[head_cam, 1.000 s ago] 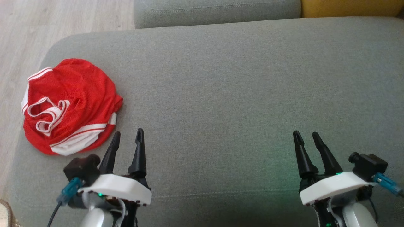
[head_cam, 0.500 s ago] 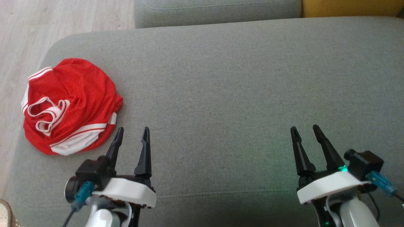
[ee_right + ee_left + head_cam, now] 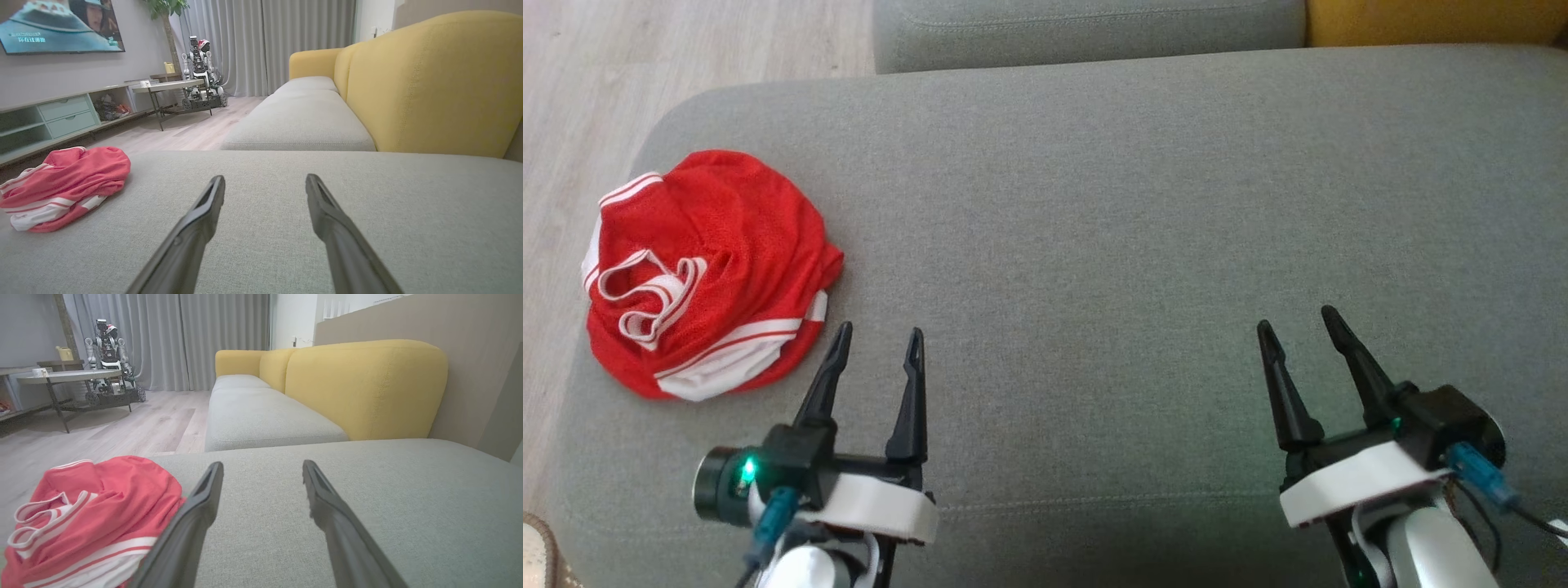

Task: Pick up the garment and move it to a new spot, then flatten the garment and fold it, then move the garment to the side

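The garment (image 3: 707, 269) is a crumpled red mesh piece with white stripes, lying bunched near the left end of the grey sofa seat (image 3: 1094, 204). It also appears low on the left as the garment (image 3: 90, 514) and further off as the garment (image 3: 61, 183). My left gripper (image 3: 879, 335) stands open just right of the cloth's near edge, fingers apart and holding nothing; the same open left gripper (image 3: 261, 469) points along the cushion. Far to the right my right gripper (image 3: 1295, 318) is open and empty above bare cushion, seen from the wrist as the right gripper (image 3: 264, 181).
The seat's left edge drops to a pale wood floor (image 3: 572, 98). A yellow sofa back (image 3: 367, 384) and a second grey seat (image 3: 261, 420) lie beyond. A round table (image 3: 65, 377) and another robot (image 3: 108, 355) stand across the room, by a low cabinet (image 3: 61, 116).
Both grippers have slid forward over the cushion, the left one a little rightward and the right one a little leftward, and both wrists have rolled. The garment lies as before.
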